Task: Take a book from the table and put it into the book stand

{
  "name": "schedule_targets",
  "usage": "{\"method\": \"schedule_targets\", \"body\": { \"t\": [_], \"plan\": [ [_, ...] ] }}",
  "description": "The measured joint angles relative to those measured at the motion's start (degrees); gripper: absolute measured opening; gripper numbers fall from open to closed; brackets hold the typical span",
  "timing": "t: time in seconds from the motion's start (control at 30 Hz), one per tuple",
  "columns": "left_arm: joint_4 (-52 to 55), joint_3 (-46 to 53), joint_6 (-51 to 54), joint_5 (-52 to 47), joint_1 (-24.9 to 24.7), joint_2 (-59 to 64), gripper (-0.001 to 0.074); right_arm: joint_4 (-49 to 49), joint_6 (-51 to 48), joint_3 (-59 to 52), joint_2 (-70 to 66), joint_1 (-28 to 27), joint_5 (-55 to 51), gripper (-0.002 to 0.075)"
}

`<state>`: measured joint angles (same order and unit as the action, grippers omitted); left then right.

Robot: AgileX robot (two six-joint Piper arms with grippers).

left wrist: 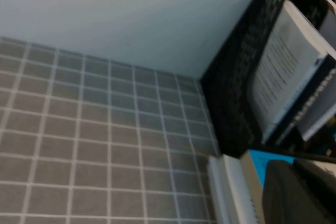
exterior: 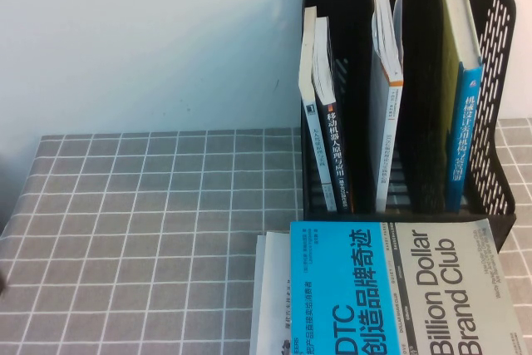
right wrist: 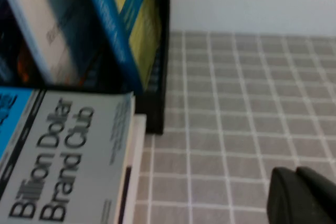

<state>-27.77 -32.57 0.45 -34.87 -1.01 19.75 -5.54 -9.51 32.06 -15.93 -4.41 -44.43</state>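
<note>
The book (exterior: 399, 288), half bright blue "DTC" and half grey "Billion Dollar Brand Club", lies flat at the near edge of the grid-cloth table (exterior: 150, 222), just in front of the black book stand (exterior: 499, 39). Neither gripper shows in the high view. In the left wrist view my left gripper (left wrist: 302, 192) is shut and empty, high above the table, with the stand (left wrist: 236, 93) beyond. In the right wrist view my right gripper (right wrist: 299, 198) is shut and empty above bare cloth, to the side of the book's grey half (right wrist: 68, 156) and the stand (right wrist: 160, 51).
A white book (exterior: 270, 288) lies under the DTC book, sticking out on its left. The stand holds upright books: two in its left compartment (exterior: 320, 89), a white one in the middle (exterior: 386, 81), a blue-spined one on the right (exterior: 465, 106). A white wall stands behind.
</note>
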Motion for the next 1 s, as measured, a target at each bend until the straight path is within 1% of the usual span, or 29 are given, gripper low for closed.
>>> {"method": "schedule_targets", "body": {
  "t": [0.13, 0.27, 0.33, 0.43, 0.57, 0.7, 0.9, 1.0],
  "plan": [
    [-10.8, 0.0, 8.0, -1.7, 0.0, 6.2, -0.0003, -8.5, -6.8, 0.5, -11.1, 0.0, -2.7, -0.0003],
    [-19.7, 0.0, 18.2, -3.2, 0.0, 12.5, -0.0003, -18.9, -16.3, 0.5, -23.5, 0.0, -2.5, -0.0003],
    [-23.3, 0.0, 21.1, -4.1, 0.0, 14.9, -0.0003, -22.9, -20.0, 0.5, -29.1, 0.0, -1.8, -0.0003],
    [-27.9, 0.0, 23.3, -6.2, 0.0, 18.8, -0.0003, -25.6, -22.6, 0.5, -38.3, 0.0, 1.1, -0.0003],
    [-31.6, 0.0, 26.5, -9.7, 0.0, 23.3, -0.0003, -30.6, -27.8, 0.5, -50.7, 0.0, 5.6, -0.0003],
    [-34.3, 0.0, 29.3, -11.9, 0.0, 25.8, -0.0003, -36.6, -34.8, 0.6, -58.2, 0.0, 7.5, -0.0003],
    [-39.1, 0.0, 32.2, -12.3, 0.0, 26.2, -0.0003, -38.4, -37.7, 0.6, -62.9, 0.1, 8.2, -0.0003],
    [-42.1, 0.0, 32.9, -12.4, 0.0, 26.2, -0.0003, -39.4, -38.5, 0.9, -63.1, 2.0, 8.5, -0.0003]
  ]
}}
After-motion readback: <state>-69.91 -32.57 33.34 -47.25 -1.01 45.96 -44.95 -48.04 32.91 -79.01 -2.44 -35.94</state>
